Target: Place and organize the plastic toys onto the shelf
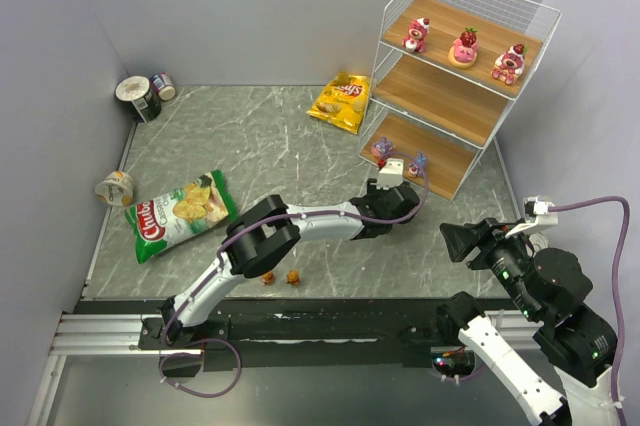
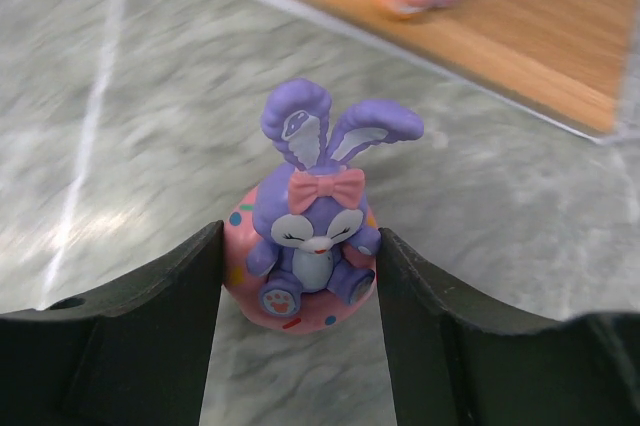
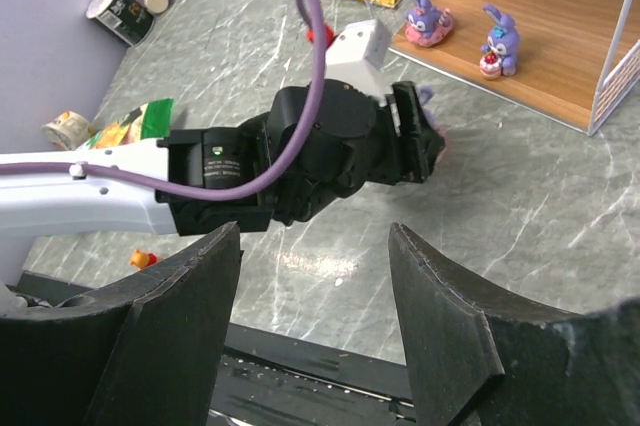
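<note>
The purple bunny figurine [image 2: 310, 236], seated on a pink egg-shaped base with a pink bow between its ears, sits between the fingers of the left gripper [image 2: 300, 276]. Both black fingers press against the sides of the base, so the gripper is clamped on it. The wrist view does not show whether the base rests on the marble table [image 1: 260, 146] or hangs just above it. In the top view the left gripper [image 1: 395, 201] is stretched forward, just in front of the bottom board of the shelf [image 1: 440, 96].

Two more purple figurines [image 1: 381, 151] [image 1: 418, 163] stand near the front edge of that bottom board. The middle board is bare wood. On the top board three strawberry figurines [image 1: 416, 34] [image 1: 464, 46] [image 1: 509, 63] stand in a row. Two small orange figurines [image 1: 268, 277] [image 1: 293, 275] lie on the table near the left arm's base.

The right gripper [image 3: 315, 236] hovers well back on the right side, its fingers spread wide with nothing between them, facing the left arm.

A yellow chip bag [image 1: 341, 101] lies just left of the shelf, a green chip bag [image 1: 180, 214] on the left side, and cans [image 1: 140, 96] in the far left corner.
</note>
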